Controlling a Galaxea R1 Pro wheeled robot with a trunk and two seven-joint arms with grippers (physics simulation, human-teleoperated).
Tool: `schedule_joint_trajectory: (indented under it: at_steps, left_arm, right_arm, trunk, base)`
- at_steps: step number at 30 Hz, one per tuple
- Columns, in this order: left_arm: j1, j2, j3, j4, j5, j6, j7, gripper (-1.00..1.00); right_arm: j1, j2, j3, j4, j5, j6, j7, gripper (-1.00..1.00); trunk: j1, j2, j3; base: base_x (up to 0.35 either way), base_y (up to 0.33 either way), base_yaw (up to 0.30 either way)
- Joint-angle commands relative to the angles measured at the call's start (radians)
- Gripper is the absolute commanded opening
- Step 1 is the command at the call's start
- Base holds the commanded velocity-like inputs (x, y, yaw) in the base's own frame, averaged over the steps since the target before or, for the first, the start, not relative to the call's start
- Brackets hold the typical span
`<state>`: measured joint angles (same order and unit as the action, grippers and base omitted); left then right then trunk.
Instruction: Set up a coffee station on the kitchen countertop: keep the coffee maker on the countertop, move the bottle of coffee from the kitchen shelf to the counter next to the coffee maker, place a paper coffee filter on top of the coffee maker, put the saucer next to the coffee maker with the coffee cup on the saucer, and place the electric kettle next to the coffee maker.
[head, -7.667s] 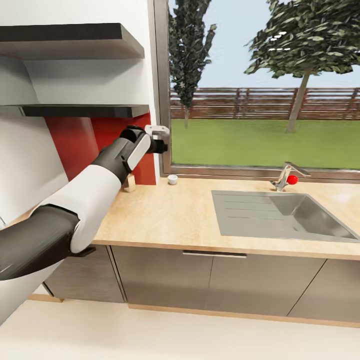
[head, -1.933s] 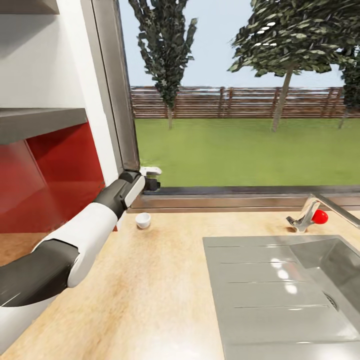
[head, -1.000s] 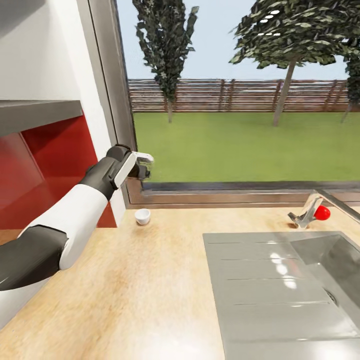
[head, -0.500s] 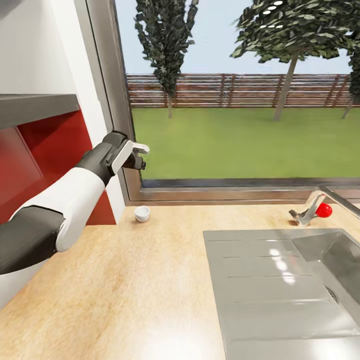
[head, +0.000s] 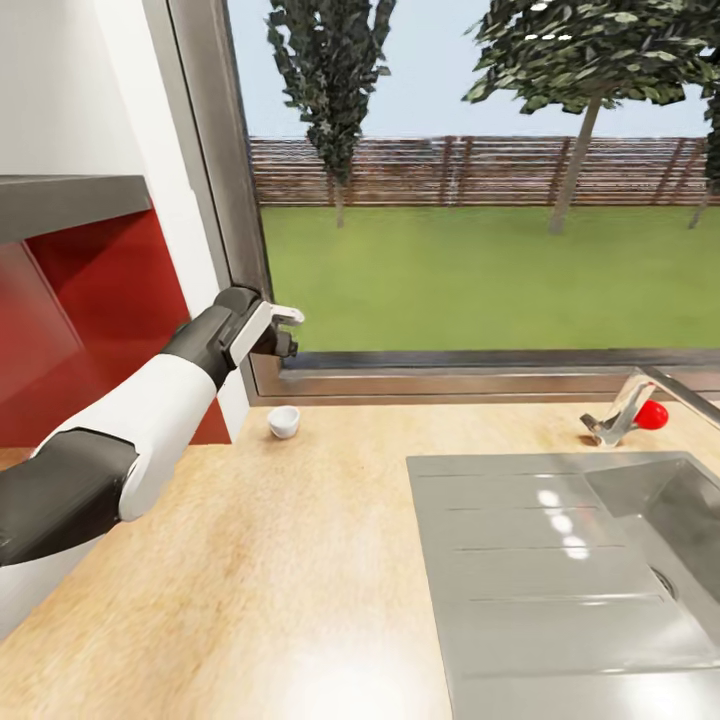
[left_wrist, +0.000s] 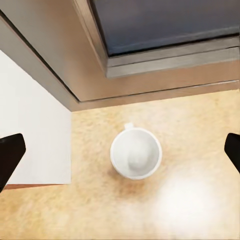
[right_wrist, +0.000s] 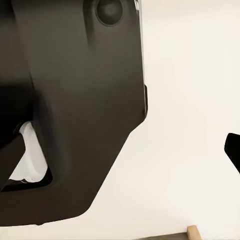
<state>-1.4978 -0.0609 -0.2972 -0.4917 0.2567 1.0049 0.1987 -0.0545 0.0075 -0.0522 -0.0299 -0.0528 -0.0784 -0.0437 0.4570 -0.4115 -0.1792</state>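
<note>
early stage: coffee cup (head: 283, 422) alone on kitchen countertop (head: 300, 560), far left by the window, no saucer under. left gripper (head: 284, 332) hovering above it, wide open, empty.

The kitchen countertop (head: 300, 560) is light wood grain with a soft sheen; the coffee cup (head: 283, 422) smooth glossy white; the sink (head: 520, 560) brushed metal; the backsplash (head: 90, 320) glossy red

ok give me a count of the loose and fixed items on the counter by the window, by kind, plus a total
Cup: 1
Sink: 1
Tap with the red knob: 1
Total: 3
</note>
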Motion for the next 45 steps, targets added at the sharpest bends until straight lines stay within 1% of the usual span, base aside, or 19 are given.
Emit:
schedule_joint_trajectory:
  at_steps: [1, 9, 14, 16, 17, 19, 21, 24, 39, 42, 45]
  left_arm:
    - [0.002, 0.000, -0.006, -0.001, 0.010, 0.003, 0.008, 1.00]
    - [0.020, -0.001, -0.005, -0.001, 0.011, -0.002, 0.008, 1.00]
    - [0.021, -0.009, -0.002, -0.002, 0.012, -0.002, 0.008, 1.00]
    - [0.021, -0.014, 0.000, -0.003, 0.017, -0.002, 0.008, 1.00]
    - [0.021, -0.020, 0.002, -0.004, 0.028, -0.006, 0.008, 1.00]
    - [0.021, -0.023, 0.003, -0.003, 0.040, -0.010, 0.008, 1.00]
    - [0.021, -0.023, 0.004, -0.003, 0.050, -0.011, 0.008, 1.00]
    - [0.021, -0.023, 0.004, -0.002, 0.056, -0.014, 0.008, 1.00]
    - [0.021, -0.017, 0.005, -0.005, 0.057, -0.027, 0.010, 1.00]
    - [0.021, -0.018, 0.007, -0.049, 0.058, -0.023, 0.010, 1.00]
    - [0.021, -0.019, 0.006, -0.067, 0.059, -0.019, 0.009, 1.00]
  right_arm:
    - [-0.001, 0.000, -0.005, 0.001, -0.006, -0.004, -0.001, 1.00]
    - [-0.001, 0.000, -0.005, 0.001, -0.006, -0.004, -0.001, 1.00]
    - [-0.001, 0.000, -0.005, 0.001, -0.006, -0.004, -0.002, 1.00]
    - [-0.001, 0.000, -0.005, 0.001, -0.006, -0.004, -0.002, 1.00]
    - [-0.001, 0.000, -0.005, 0.001, -0.006, -0.004, -0.002, 1.00]
    - [-0.001, 0.000, -0.005, 0.001, -0.006, -0.004, -0.002, 1.00]
    - [-0.001, 0.000, -0.005, 0.001, -0.006, -0.004, -0.002, 1.00]
    - [-0.001, -0.001, -0.005, 0.001, -0.006, -0.004, -0.002, 1.00]
    - [-0.001, -0.006, -0.005, 0.002, -0.004, -0.004, -0.002, 1.00]
    - [-0.001, -0.006, -0.005, 0.001, -0.004, -0.004, -0.002, 1.00]
    - [-0.001, -0.006, -0.005, 0.001, -0.004, -0.004, -0.002, 1.00]
  trunk:
    - [0.000, -0.002, -0.004]
    - [0.000, -0.002, -0.016]
    - [0.000, -0.002, -0.024]
    - [0.000, -0.002, -0.028]
    - [0.000, -0.002, -0.029]
    - [0.000, -0.002, -0.032]
    - [0.000, -0.002, -0.036]
    - [0.000, -0.002, -0.040]
    - [0.000, -0.002, -0.064]
    - [0.000, -0.002, -0.069]
    - [0.000, -0.002, -0.074]
  base:
    - [0.000, 0.000, 0.000]
    - [0.000, 0.000, 0.000]
    - [0.000, 0.000, 0.000]
    - [0.000, 0.000, 0.000]
    - [0.000, 0.000, 0.000]
    - [0.000, 0.000, 0.000]
    - [0.000, 0.000, 0.000]
    - [0.000, 0.000, 0.000]
    - [0.000, 0.000, 0.000]
    - [0.000, 0.000, 0.000]
    - [0.000, 0.000, 0.000]
